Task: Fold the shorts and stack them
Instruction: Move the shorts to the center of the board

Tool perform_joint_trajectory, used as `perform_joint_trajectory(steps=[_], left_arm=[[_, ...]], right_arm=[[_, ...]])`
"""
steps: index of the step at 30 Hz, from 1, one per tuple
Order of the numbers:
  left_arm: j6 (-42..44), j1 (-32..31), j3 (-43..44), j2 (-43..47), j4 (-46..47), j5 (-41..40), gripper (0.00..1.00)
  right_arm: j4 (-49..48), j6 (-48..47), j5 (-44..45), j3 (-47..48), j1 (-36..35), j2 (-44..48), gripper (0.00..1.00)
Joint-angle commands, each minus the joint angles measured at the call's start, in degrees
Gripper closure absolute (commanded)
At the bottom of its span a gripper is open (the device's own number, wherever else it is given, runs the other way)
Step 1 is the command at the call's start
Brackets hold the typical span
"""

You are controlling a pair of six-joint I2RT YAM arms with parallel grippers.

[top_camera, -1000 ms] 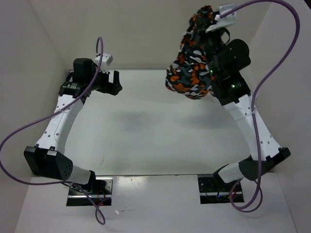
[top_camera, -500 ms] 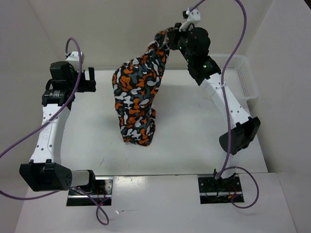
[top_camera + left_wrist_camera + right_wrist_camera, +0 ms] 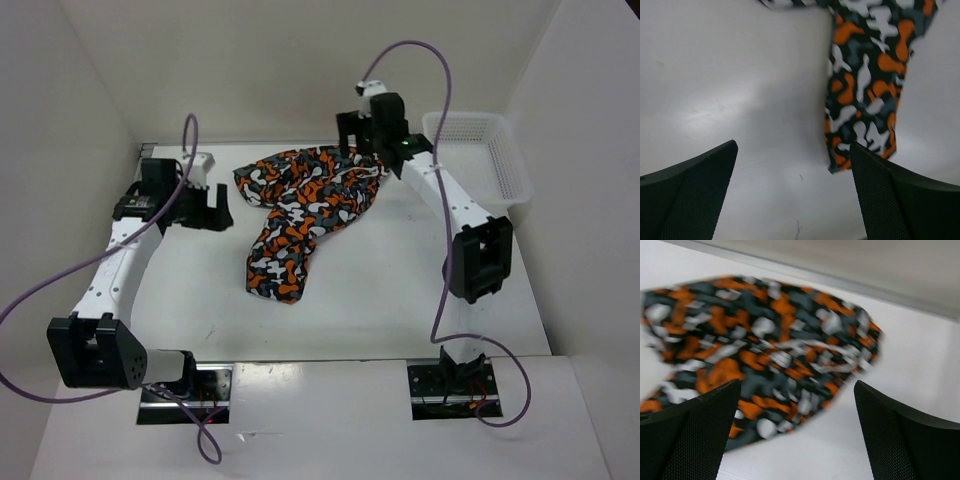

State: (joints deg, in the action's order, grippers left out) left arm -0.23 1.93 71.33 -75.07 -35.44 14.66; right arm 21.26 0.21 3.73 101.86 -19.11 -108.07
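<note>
Blotch-print orange, white, grey, black cloth shorts (image 3: 305,215) lie diagonally: far end by the right gripper (image 3: 358,146), left edge near the left gripper (image 3: 222,207); both gape, seemingly empty.

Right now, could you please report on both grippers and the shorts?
Left gripper open, clear of shorts. Right gripper open above their far end. Shorts spread on table, unfolded. Basket far right, not in the way.

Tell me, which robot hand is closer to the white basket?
Right. The right gripper hovers beside the basket, at the shorts' edge; the left gripper is across the table.
</note>
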Motion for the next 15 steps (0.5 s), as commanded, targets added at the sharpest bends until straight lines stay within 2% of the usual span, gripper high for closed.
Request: perform_joint_trajectory(steps=[1, 2, 5, 10, 15], left_arm=[[0.2, -4.6, -3.7, -1.0, -9.7, 9.4, 0.0], [0.2, -5.4, -4.6, -1.0, -10.3, 9.4, 0.0], [0.2, -9.0, -6.8, -2.3, -10.8, 7.9, 0.0], [0.2, -13.1, -11.1, -7.1, -9.4, 6.8, 0.0], [0.2, -14.4, -12.4, -13.2, -5.9, 3.8, 0.0]], right_arm=[[0.8, 2.1, -5.8, 11.9, -5.8, -6.5, 0.01], [0.8, 5.2, -5.8, 14.2, -6.5, -9.1, 0.01], [1.3, 5.8, -3.7, 21.2, -8.4, -19.9, 0.06], [1.9, 7.8, -3.7, 29.3, -9.7, -29.5, 0.07], [3.0, 9.0, -1.5, 36.5, -10.2, -37.5, 0.08]])
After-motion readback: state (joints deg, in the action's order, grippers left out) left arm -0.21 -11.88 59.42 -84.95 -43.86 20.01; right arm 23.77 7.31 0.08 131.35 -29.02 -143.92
